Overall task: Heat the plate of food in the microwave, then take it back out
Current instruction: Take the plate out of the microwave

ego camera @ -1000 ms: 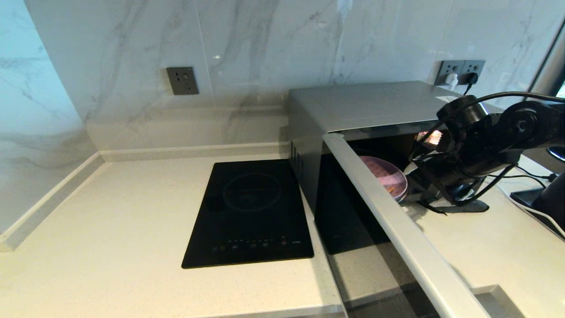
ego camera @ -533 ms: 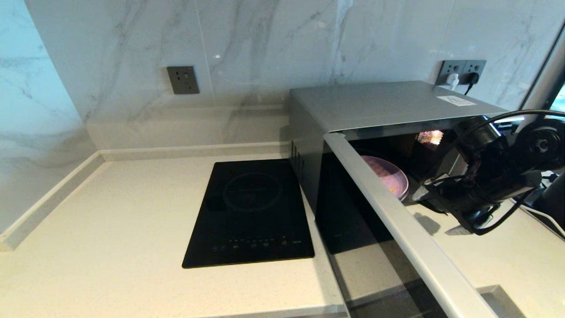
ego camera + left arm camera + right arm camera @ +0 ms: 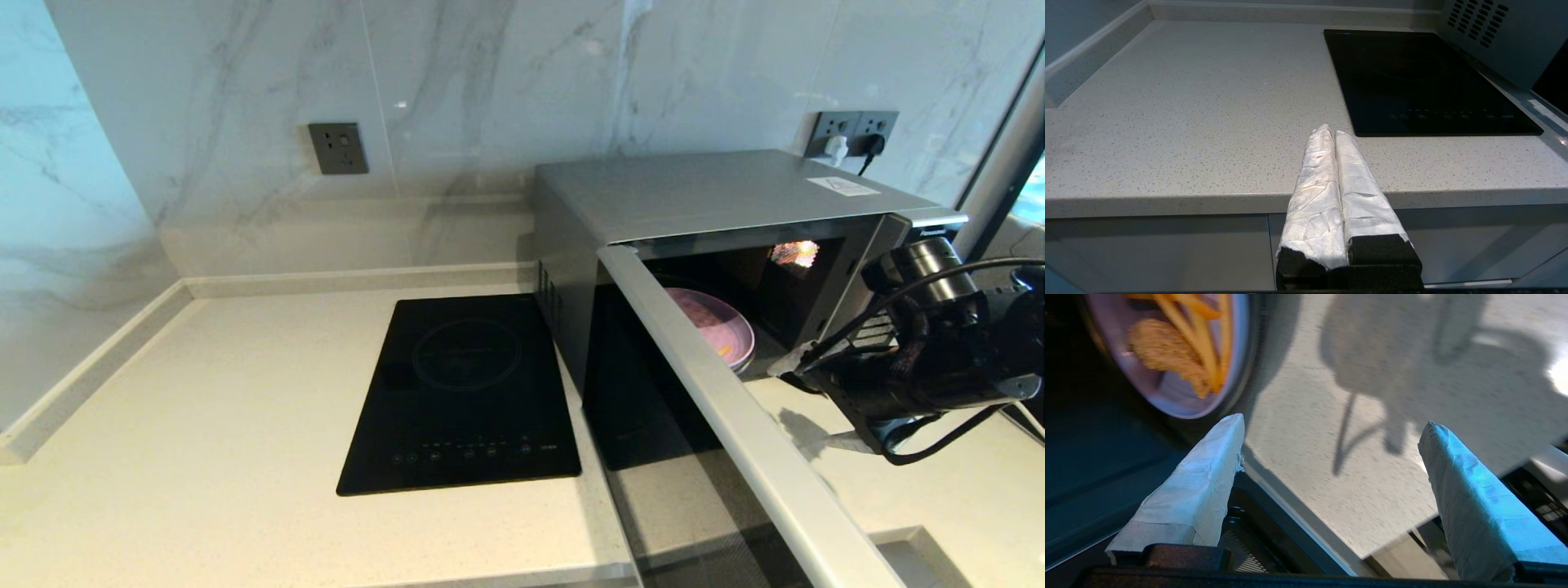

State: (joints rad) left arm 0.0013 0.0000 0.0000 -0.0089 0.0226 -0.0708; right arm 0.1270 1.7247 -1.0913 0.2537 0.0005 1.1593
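Your right gripper (image 3: 1331,457), spread wide and empty, sits just outside the microwave (image 3: 702,196); the plate (image 3: 1180,355) lies ahead inside, nearest this arm.

**Clearance at the oven mouth**

Microwave (image 3: 702,196) door (image 3: 735,408) swung wide, jutting toward the robot and walling the cavity off from the hob (image 3: 465,396) side. Cavity open from the right; plate (image 3: 714,327) sits just inside. Right gripper (image 3: 1331,445), fingers spread, hangs over bare counter (image 3: 922,490) just outside the opening
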